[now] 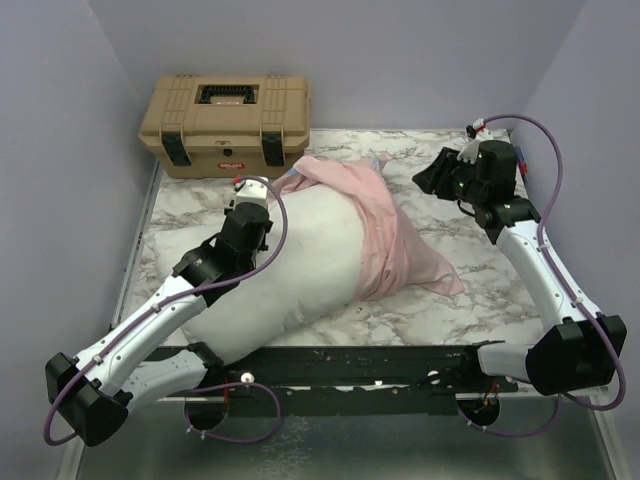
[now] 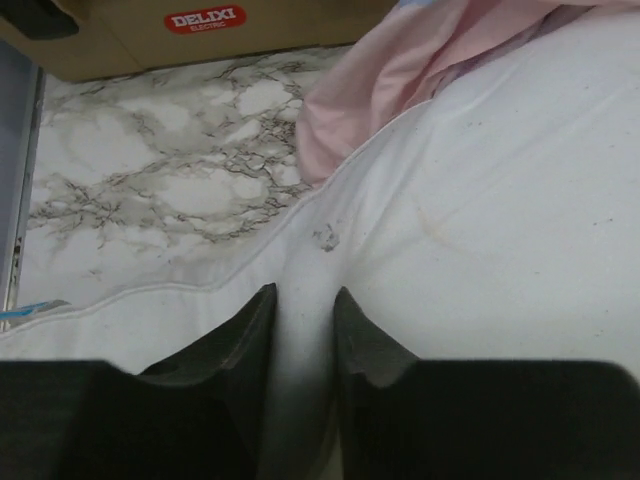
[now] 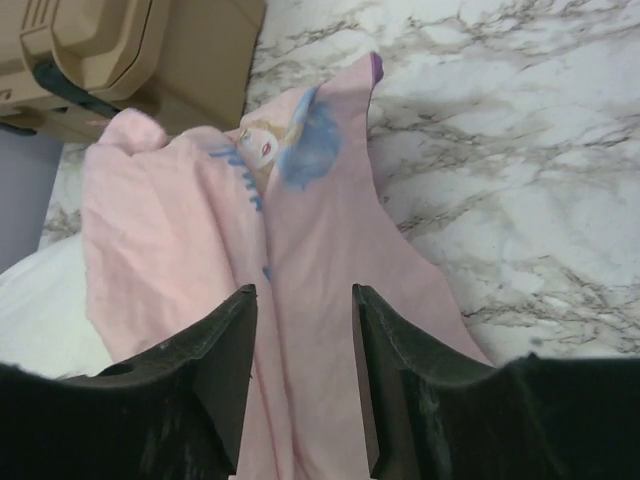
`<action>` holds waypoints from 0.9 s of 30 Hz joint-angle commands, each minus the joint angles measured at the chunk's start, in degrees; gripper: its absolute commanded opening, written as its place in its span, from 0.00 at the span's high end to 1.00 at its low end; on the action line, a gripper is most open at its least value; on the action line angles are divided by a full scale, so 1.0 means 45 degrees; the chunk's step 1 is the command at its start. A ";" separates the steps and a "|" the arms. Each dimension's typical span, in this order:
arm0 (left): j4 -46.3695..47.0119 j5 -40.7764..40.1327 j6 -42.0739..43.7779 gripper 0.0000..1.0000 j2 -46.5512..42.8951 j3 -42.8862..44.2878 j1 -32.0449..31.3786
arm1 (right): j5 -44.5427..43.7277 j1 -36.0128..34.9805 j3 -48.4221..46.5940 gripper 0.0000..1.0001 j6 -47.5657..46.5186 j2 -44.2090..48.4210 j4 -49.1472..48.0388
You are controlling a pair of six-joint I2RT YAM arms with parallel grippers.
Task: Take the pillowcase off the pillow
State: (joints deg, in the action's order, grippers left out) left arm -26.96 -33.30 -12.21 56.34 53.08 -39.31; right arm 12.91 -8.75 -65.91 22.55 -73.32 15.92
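Pillow [image 2: 500, 200] fold within low, outstretched left claw [image 2: 302, 296]

Lavender walls [image 1: 380, 60], marble tabletop [image 1: 480, 295], tan toolbox [image 1: 228, 120].

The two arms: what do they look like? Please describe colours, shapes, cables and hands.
The left arm and right arm have white links between bulky black joints. A thin purple cable loops along each. Each wrist carries a small white camera block. The left hand and right hand each have two black, matte fingers narrowing toward the tips.
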 commanded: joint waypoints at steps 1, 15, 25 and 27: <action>-0.0270 -0.0933 0.0685 0.57 -0.0312 -0.0086 0.0124 | 0.1727 0.0079 0.0782 0.49 0.0135 0.0676 -0.0257; -0.0262 0.2985 0.0177 0.34 0.0142 0.1013 -0.1511 | 0.2366 0.0052 0.3919 0.24 0.0035 0.3333 0.1823; -0.0228 0.1063 -0.0100 0.30 0.3470 0.2023 -0.4813 | 0.4360 -0.0002 0.5881 0.13 0.0228 0.4157 0.1510; -0.0220 0.0865 -0.0048 0.29 0.4120 0.2140 -0.5043 | 0.4538 -0.0011 0.5986 0.13 0.0173 0.4303 0.1463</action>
State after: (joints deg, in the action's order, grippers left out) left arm -27.09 -25.69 -11.84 70.11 61.01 -60.01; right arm 28.56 -8.62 -40.03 23.18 -55.99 22.81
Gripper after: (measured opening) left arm 0.696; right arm 0.869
